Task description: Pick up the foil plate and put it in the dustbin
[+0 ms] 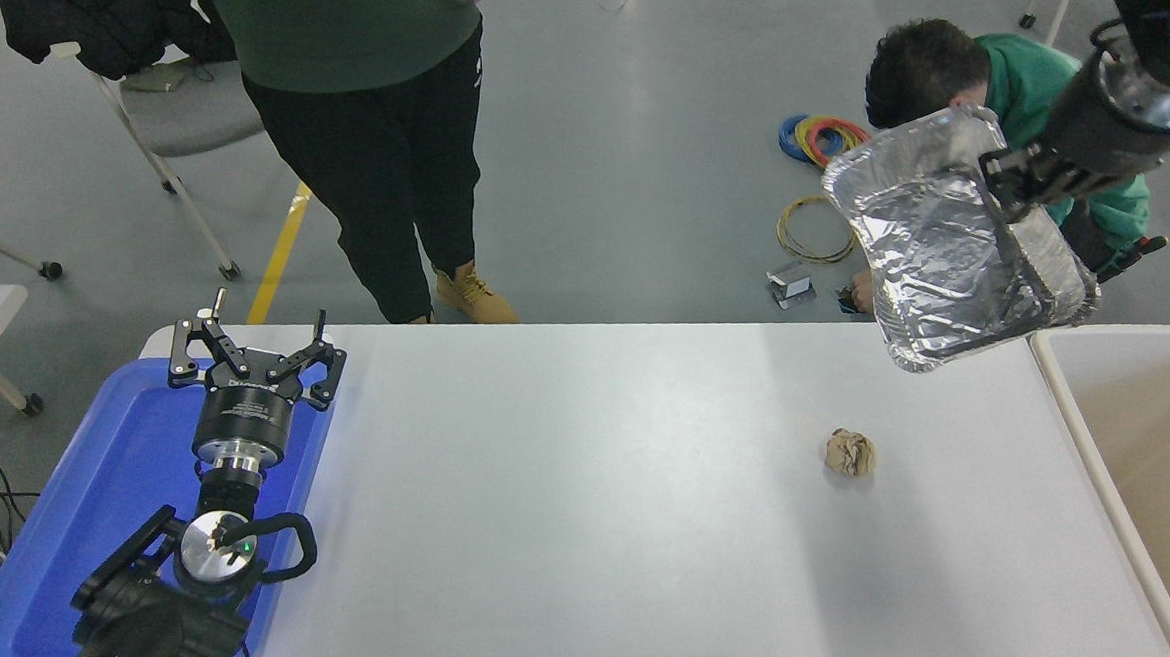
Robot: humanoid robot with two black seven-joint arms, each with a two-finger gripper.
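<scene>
High head view — down over table [592, 468].

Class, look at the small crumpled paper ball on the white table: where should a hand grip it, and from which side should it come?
Grip the crumpled paper ball across its middle, coming straight down from above. It is a roundish lump with no handle or rim, sitting alone on the white table with open surface all round, so any pair of opposite sides probably serves.

Bright, even overhead light; sharp pic
</scene>
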